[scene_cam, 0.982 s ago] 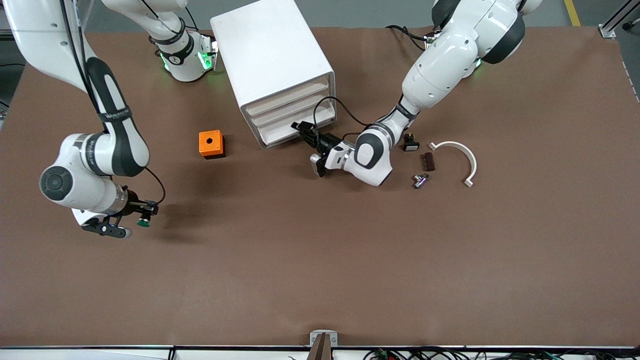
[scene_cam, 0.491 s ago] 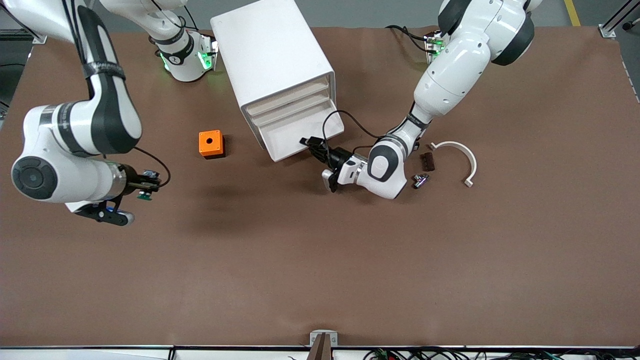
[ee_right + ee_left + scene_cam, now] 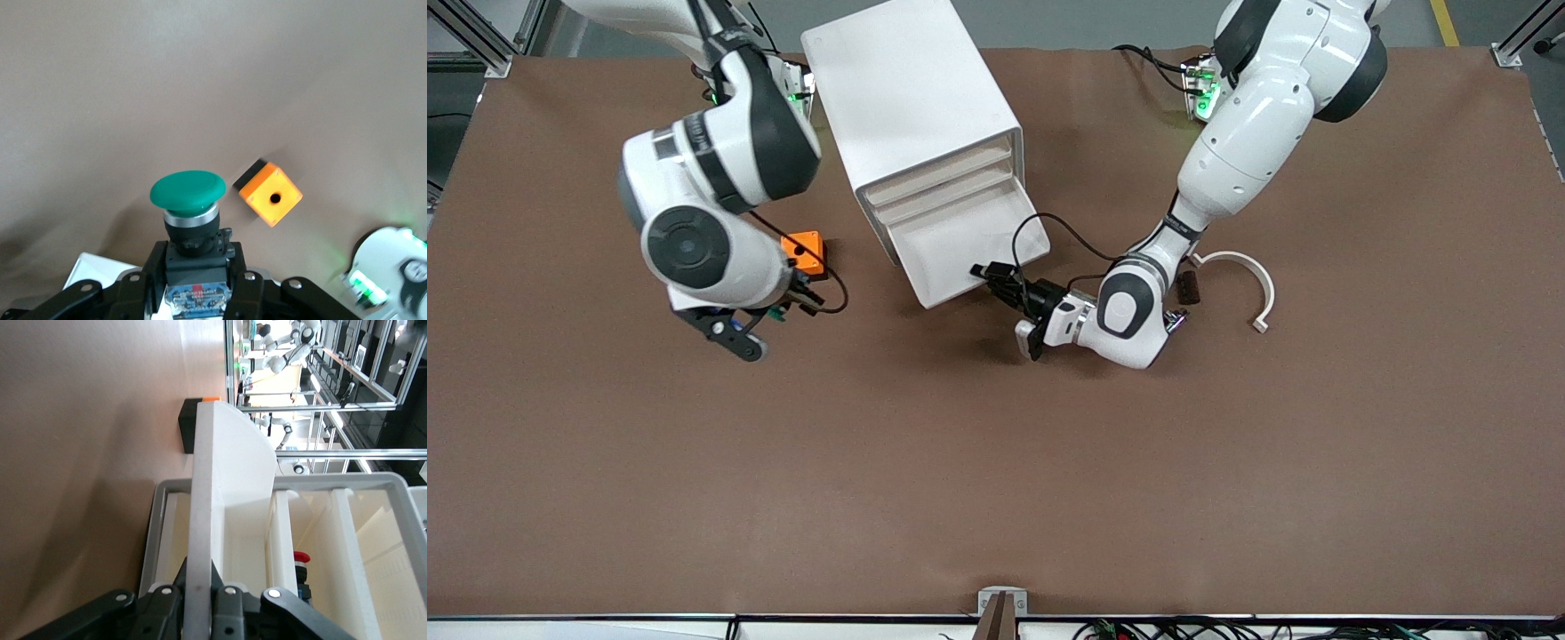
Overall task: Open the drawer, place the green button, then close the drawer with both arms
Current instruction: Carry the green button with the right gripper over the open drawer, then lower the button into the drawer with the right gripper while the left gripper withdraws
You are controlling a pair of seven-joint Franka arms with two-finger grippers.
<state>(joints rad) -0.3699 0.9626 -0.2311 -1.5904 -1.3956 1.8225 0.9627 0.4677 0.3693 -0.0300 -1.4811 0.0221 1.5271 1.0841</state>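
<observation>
The white cabinet [image 3: 907, 89] stands at the table's back middle. Its lowest drawer [image 3: 960, 244] is pulled out and shows an empty white tray. My left gripper [image 3: 996, 277] is shut on the drawer's front wall; in the left wrist view the wall [image 3: 200, 487] runs between the closed fingers of the left gripper [image 3: 199, 580]. My right gripper [image 3: 783, 307] is shut on the green-capped button [image 3: 187, 190], cap pointing away from the wrist, held over the table beside the orange cube [image 3: 805, 251]. In the front view the button [image 3: 776, 313] is mostly hidden under the wrist.
A white curved piece [image 3: 1249, 276], a dark brown block [image 3: 1187, 286] and a small metal part [image 3: 1176, 318] lie toward the left arm's end. The orange cube also shows in the right wrist view [image 3: 270, 193]. A red-capped part [image 3: 301, 557] sits inside the cabinet.
My left gripper has drawn the lowest drawer farther out toward the front camera. My right arm has swung with the button from its end of the table to beside the orange cube.
</observation>
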